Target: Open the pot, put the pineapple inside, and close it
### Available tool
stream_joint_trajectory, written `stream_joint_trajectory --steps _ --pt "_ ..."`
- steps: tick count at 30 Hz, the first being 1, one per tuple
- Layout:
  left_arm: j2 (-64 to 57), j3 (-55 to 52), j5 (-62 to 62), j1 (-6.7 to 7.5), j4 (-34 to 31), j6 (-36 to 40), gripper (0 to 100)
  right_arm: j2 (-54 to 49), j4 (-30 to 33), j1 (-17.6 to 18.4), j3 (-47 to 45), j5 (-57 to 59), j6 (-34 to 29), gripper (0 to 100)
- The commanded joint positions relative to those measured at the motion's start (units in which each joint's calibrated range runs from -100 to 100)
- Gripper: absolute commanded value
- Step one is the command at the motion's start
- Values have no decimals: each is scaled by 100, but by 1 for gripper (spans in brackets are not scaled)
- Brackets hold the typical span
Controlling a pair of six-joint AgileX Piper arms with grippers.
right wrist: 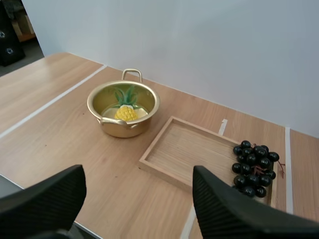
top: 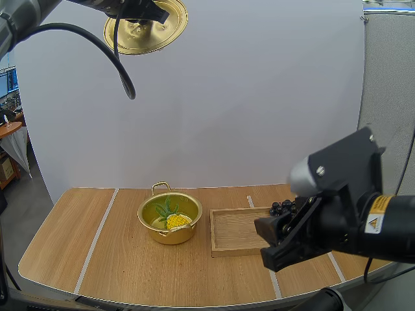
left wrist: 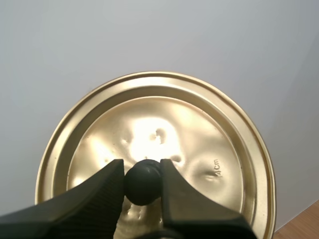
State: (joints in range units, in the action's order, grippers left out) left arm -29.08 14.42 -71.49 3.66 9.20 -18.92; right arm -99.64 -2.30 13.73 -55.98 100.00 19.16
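- The pineapple (top: 176,220) lies inside the uncovered pot (top: 172,234), with its yellow body toward the near rim and its green leaves toward the far handle.
- The pot stands upright on the table (top: 97,259), just left of the wooden tray (top: 237,230) and not touching it.
- The lid (top: 155,34) is held high above the table, well apart from the pot and tilted nearly on edge.
- The left claw (left wrist: 143,181) grips the black knob (left wrist: 142,185) of the lid, with one finger on each side.
- A bunch of dark grapes (right wrist: 254,169) lies at the right end of the tray.
- The right claw (right wrist: 138,174) hangs above the near table edge in front of the tray, its fingers spread wide and holding nothing.
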Motion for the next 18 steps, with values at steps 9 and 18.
stream_joint_trajectory --steps 9,18 --pt "-41 60 132 20 -30 54 0 -36 452 -16 -250 0 -332 41" --pt "-41 60 132 20 -30 54 0 -36 122 -16 -250 0 -345 0"
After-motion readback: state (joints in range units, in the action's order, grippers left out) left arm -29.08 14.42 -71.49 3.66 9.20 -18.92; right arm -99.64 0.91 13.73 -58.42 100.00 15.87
